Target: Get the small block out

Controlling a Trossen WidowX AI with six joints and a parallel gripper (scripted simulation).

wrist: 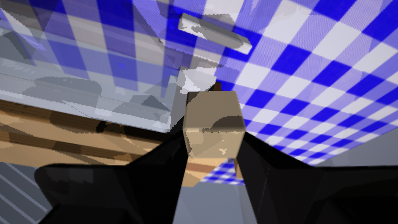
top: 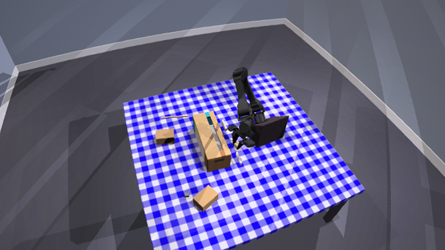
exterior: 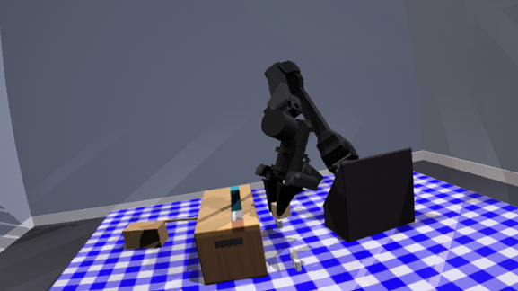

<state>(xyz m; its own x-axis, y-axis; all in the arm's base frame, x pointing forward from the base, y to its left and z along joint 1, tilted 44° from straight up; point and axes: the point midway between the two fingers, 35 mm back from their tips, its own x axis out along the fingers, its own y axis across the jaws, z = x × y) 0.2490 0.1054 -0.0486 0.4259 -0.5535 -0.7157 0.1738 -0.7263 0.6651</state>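
Note:
The small tan block (top: pixel 236 145) (exterior: pixel 282 209) (wrist: pixel 215 115) is pinched between the two black fingers and hangs above the table. My gripper (top: pixel 238 143) (exterior: pixel 277 211) (wrist: pixel 211 132) is shut on it, just to the right of the box in the top and exterior views. The cardboard box (top: pixel 203 136) (exterior: pixel 232 257) (wrist: pixel 30 152) stands upright on the checked table; its clear front faces the gripper side. In the wrist view the block is in front of the box's end, with a small gap hard to judge. The shelf is mostly hidden in the top and exterior views.
Two low white bars lie near the box's front, one nearer (top: pixel 238 158) (exterior: pixel 296 259) and one farther (top: pixel 224 125) (exterior: pixel 279 223). A dark slanted panel (top: pixel 271 131) (exterior: pixel 377 195) stands right of the arm. Two small cartons (top: pixel 164 135) (top: pixel 205 197) and a thin stick (top: pixel 175 116) lie left and in front.

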